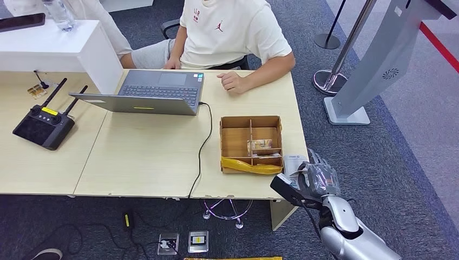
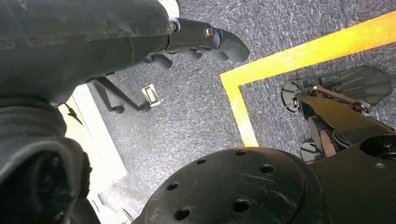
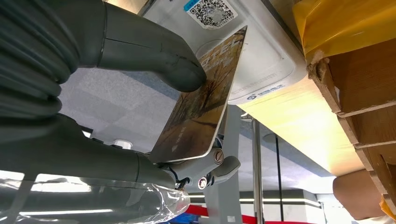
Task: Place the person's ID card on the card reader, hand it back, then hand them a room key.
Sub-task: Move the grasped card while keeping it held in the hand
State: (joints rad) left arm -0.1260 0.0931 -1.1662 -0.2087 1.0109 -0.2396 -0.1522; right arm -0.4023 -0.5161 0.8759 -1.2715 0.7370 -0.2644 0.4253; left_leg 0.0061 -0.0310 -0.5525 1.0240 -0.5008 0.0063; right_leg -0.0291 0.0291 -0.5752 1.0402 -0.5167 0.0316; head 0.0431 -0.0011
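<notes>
Dark grey thumb and lighter fingers (image 3: 219, 165) of the right hand (image 3: 140, 93) pinched a card (image 3: 201, 105) printed with a brownish picture, the thumb pressing on its face and the fingers supporting its lower edge. Held tilted, the card had its upper corner close to the white card reader (image 3: 261, 56); whether the two touched could not be told. A QR-code sticker (image 3: 212, 10) sat on the reader's top surface. From the head view, the right hand (image 1: 316, 176) hovered at the near right corner of the table (image 1: 146, 157), beside the card reader (image 1: 294, 161), which lay just right of the cardboard box (image 1: 250, 142). Divided into compartments, this box held a few cards (image 1: 260, 145) in its central section, and a strip of yellow tape (image 1: 250, 166) ran along its near wall.

Beyond the box, a person in a white T-shirt (image 1: 230, 30) sat at the far side of the table, one hand (image 1: 234, 82) resting on its surface. An open laptop (image 1: 149, 92) stood before the person, with a black remote controller (image 1: 44, 125) to its left.

The left hand (image 2: 201, 39) hung over grey carpet, its fingers open with nothing between them.
</notes>
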